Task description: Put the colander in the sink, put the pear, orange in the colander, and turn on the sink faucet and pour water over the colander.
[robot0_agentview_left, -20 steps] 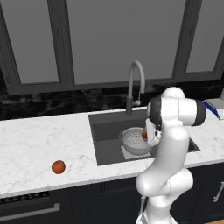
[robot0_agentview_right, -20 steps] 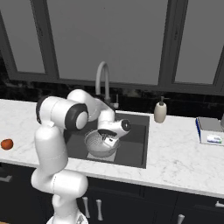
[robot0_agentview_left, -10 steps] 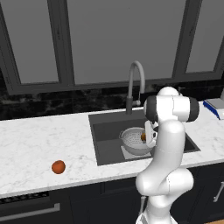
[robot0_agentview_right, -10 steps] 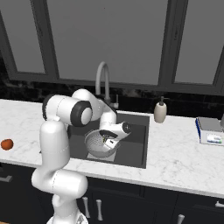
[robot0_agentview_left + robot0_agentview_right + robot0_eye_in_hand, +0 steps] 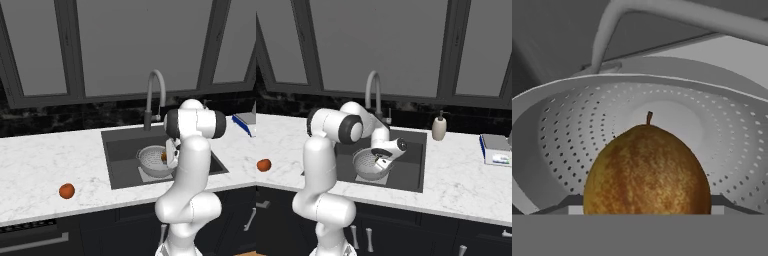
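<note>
**Pear held over the colander in the sink**

Pear (image 5: 647, 170) is seen close up in the hand view, stem up, flanked at its sides by the dark finger tips (image 5: 569, 204). The jaws are spread wide and the fruit appears to be gripped between them; firm contact cannot be confirmed. Behind and below it, the perforated bowl of the colander (image 5: 562, 125) is spread out. From the left base view, the fruit (image 5: 163, 156) is glimpsed inside the colander's rim (image 5: 150, 152), beside the gripper (image 5: 170, 156). The colander (image 5: 363, 165) is seated in the sink (image 5: 413, 162), on the lighter patch at the bottom. The sink faucet (image 5: 373, 92) is arched over the basin from behind. Well apart, the orange (image 5: 67, 190) is left on the marble counter (image 5: 40, 160) to the left of the sink. A soap dispenser (image 5: 439, 127) is placed at the basin's right rear corner.
</note>
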Available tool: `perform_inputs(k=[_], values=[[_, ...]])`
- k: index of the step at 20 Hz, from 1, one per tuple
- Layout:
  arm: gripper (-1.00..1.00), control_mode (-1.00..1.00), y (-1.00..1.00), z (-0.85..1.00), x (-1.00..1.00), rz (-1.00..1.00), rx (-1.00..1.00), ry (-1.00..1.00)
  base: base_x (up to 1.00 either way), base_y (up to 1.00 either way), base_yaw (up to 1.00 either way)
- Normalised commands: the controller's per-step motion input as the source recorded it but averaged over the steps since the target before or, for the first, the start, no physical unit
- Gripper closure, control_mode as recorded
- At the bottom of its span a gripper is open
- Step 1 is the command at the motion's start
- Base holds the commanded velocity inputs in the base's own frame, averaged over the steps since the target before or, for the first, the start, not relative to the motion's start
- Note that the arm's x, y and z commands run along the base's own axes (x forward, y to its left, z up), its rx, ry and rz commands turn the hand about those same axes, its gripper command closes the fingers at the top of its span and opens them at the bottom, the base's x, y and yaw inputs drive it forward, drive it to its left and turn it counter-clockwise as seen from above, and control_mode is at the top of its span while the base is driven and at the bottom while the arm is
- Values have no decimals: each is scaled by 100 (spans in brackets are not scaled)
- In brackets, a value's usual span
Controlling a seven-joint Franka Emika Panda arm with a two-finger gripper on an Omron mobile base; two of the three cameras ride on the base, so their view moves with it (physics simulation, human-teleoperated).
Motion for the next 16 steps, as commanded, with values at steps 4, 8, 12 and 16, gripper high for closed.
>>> perform_inputs(k=[4,8,12,16], values=[[-100,-100,0,-24,1,0,0,0,0,0,0],[-100,-100,0,-19,0,0,1,0,0,0,0],[-100,-100,0,-12,0,0,2,-2,0,0,0],[-100,-100,0,12,-17,0,14,-16,0,0,0]])
